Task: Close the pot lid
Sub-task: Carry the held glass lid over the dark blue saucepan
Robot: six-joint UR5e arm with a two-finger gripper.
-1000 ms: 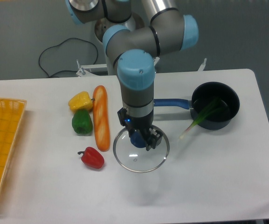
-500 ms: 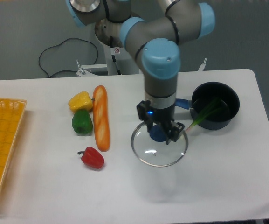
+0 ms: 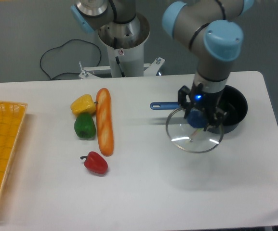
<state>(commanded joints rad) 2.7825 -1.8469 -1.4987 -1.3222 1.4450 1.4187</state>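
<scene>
Glass pot lid [image 3: 194, 136] hangs from its blue knob, pinched by the gripper [image 3: 197, 119] — carried level, presumably to seat flat; it overlaps the pot's [image 3: 231, 111] left rim, not yet centred — leek inside.

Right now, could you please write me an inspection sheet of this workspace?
Surface: white table, bare at the front.
Job's things: pot at the right, uncovered, blue handle pointing left; pot lid carried in the air, overlapping the pot's left rim in this view, not yet seated.
Clutter: yellow pepper, green pepper, red pepper, baguette, yellow basket at the left edge.
Hand: hand shut on the lid's blue knob.
Cables: black cable looping behind the table.
Surroundings: grey wall, robot base column behind the table.
</scene>
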